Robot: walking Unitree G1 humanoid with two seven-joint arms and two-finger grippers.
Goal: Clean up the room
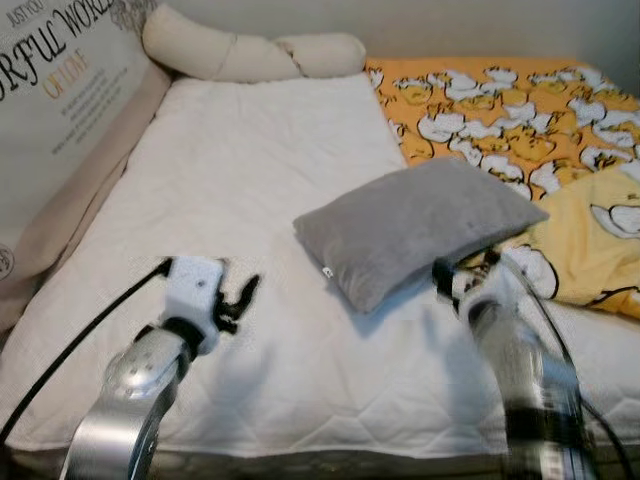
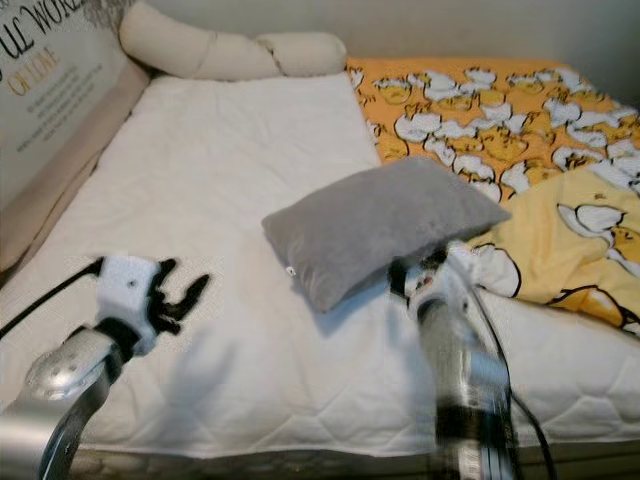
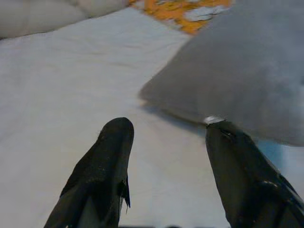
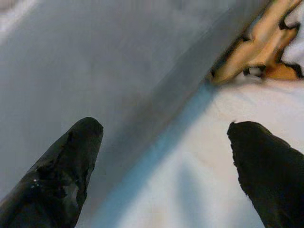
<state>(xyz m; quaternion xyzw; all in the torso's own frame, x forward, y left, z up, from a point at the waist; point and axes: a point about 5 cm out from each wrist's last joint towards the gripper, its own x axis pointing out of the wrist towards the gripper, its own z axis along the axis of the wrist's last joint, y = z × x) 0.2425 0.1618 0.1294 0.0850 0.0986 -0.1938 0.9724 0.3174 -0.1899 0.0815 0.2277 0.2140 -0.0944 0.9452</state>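
Note:
A grey pillow (image 1: 418,228) lies slanted in the middle of the white mattress (image 1: 240,180). My left gripper (image 1: 240,298) hovers open over the mattress, a short way left of the pillow's near corner; the left wrist view shows its fingers (image 3: 102,166) spread with the grey pillow (image 3: 237,76) just ahead. My right gripper (image 1: 462,272) is at the pillow's near right edge, open; the right wrist view shows one finger (image 4: 61,175) against the grey pillow (image 4: 109,61) and the other over white sheet.
A yellow duck-print blanket (image 1: 520,110) covers the bed's right side, bunched beside the pillow. A cream bolster (image 1: 240,50) lies along the head. A padded headboard panel with lettering (image 1: 60,90) stands at the left. The mattress's front edge is near my arms.

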